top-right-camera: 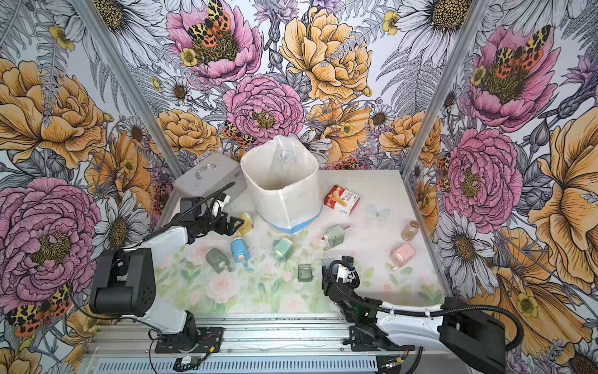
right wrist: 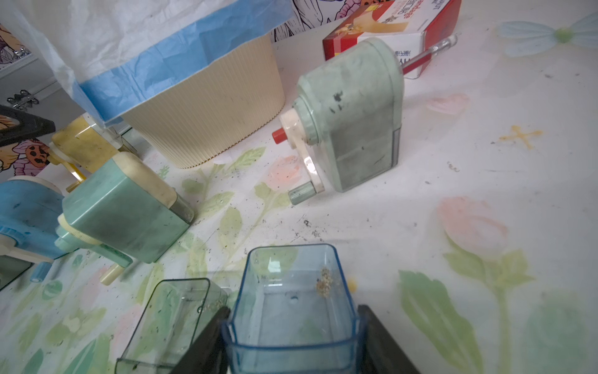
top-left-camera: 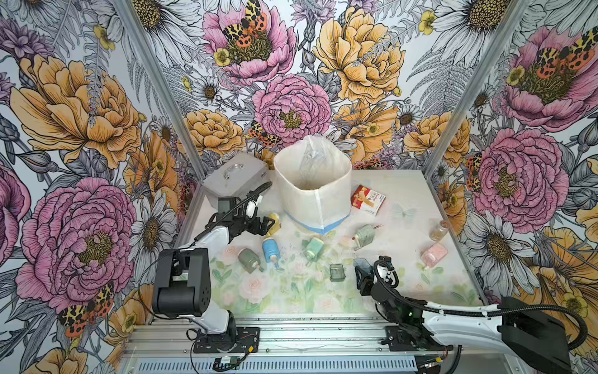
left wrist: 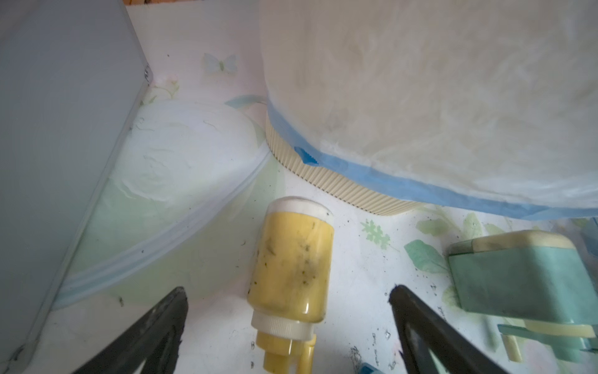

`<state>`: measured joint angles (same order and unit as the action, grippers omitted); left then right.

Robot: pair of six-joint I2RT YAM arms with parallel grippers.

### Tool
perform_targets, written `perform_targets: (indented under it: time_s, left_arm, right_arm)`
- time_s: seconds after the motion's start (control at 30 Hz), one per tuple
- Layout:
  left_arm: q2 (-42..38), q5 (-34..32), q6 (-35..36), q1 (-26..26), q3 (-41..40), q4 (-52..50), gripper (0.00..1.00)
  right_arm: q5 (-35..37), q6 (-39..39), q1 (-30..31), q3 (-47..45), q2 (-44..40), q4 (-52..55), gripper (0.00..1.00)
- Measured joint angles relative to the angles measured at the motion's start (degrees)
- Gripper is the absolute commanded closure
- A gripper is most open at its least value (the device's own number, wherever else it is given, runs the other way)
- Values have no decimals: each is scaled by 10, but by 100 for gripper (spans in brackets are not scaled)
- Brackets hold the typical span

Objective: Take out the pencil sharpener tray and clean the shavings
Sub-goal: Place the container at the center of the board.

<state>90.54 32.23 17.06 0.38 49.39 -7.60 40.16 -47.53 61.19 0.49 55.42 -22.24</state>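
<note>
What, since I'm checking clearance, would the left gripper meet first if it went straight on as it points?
Most likely the yellow pencil sharpener, lying right ahead of the open left gripper, in line with its finger gap. The lined bin stands beyond it.

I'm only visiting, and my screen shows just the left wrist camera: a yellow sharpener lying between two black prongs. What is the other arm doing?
Observer: The right gripper is shut on a clear blue tray, with one finger on each side wall.
Operator: Is there anything in that tray?
Observer: Yes, a small brownish clump of shavings sits on its floor.
Operator: Is any other tray out?
Observer: A clear green tray lies on the table next to the right gripper, and nothing is holding it.
</note>
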Motion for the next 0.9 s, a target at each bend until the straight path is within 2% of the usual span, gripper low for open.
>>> perform_targets:
  time_s: [0.2,0.57,0.9]
  left_arm:
    - [8,-8,19,-5,-9,2,1]
    - [12,-42,32,-11,-9,6,3]
    - [12,-57,45,-25,-9,7,3]
  right_arm:
    - [5,-15,0,0,82,-37,75]
    - [20,-27,4,21,267,-221,75]
    - [5,-35,14,21,291,-262,74]
